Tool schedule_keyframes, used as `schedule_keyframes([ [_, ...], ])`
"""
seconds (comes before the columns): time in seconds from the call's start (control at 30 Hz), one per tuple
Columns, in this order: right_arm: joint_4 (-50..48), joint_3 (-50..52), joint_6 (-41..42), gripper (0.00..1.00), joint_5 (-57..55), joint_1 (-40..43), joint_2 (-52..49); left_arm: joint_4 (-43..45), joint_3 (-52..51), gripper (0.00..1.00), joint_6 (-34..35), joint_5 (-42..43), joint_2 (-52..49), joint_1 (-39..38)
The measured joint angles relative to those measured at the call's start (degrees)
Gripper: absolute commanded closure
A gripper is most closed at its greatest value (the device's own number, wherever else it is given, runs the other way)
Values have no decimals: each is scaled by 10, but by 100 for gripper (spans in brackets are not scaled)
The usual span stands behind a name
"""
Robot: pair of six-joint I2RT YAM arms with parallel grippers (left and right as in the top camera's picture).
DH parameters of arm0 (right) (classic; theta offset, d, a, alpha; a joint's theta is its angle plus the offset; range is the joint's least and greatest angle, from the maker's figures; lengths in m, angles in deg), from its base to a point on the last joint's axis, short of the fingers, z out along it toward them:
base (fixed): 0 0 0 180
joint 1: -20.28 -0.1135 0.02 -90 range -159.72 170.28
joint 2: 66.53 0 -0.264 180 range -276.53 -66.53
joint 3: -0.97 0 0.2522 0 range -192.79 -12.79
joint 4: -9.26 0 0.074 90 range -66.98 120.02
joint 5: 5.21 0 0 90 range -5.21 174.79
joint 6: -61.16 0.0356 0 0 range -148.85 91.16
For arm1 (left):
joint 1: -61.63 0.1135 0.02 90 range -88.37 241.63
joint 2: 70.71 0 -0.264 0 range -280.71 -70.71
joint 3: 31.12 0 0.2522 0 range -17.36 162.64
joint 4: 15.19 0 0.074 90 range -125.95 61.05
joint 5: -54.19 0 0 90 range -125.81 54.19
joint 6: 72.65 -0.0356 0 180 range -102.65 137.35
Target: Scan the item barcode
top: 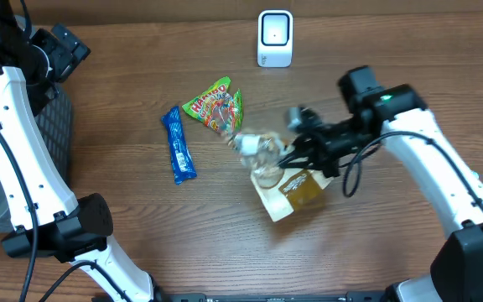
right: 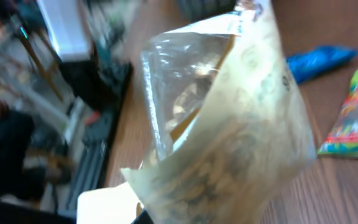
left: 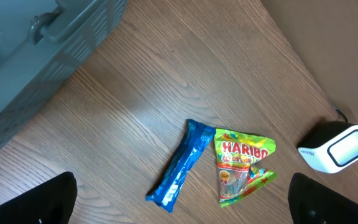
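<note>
Clear-and-tan plastic snack bag (top: pixel 285 191) right of centre on the brown wooden table (top: pixel 141 235), pinched at its crumpled clear top by the right gripper (top: pixel 293 158). Jaws pressed together on the plastic. Bag tilted, tan lower half toward the near side, clear upper half toward the far left. Contact between its lower corner and the tabletop: cannot tell. Through the right wrist camera, same bag filling most of the view, blurred, with pale lumpy contents behind the clear film. Barcode not made out in any view.

White rounded barcode scanner with a dark-framed window (top: pixel 275 38) upright at the far edge, centre, well apart from the bag.

Green Haribo sweet packet (top: pixel 215 105) flat on the table, just far-left of the held bag's clear top. Long blue foil wrapper (top: pixel 178 144) left of the packet, close beside it, lengthwise far to near.

Left gripper (left: pixel 179 208) up at the far left, over the table beside the grey plastic crate (left: pixel 42 50). Jaws spread wide, dark fingertips (left: pixel 33 202) in the two lower corners of its wrist view. Below that camera: blue wrapper, Haribo packet, and scanner at the right edge.
</note>
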Motion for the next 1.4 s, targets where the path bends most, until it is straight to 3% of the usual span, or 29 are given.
schedule_keyframes([
  [0.1,56,0,-84,96,87,64,0,0,0,0,0,0,0,0],
  [0.3,72,0,-144,96,167,124,0,0,0,0,0,0,0,0],
  [0.57,50,-21,-158,85,213,154,0,0,0,0,0,0,0,0],
  [0.63,33,-25,-155,70,218,155,0,0,0,0,0,0,0,0],
  [0.8,17,-26,-140,76,219,155,0,0,0,0,0,0,0,0],
  [0.93,-20,-27,-84,81,204,155,0,0,0,0,0,0,0,0],
  [1.17,-101,-28,76,80,136,154,0,0,0,0,0,0,0,0],
  [1.27,-184,-29,230,89,63,145,0,0,0,0,0,0,0,0],
  [1.4,-262,-31,484,89,-120,90,0,0,0,0,0,0,0,0],
])
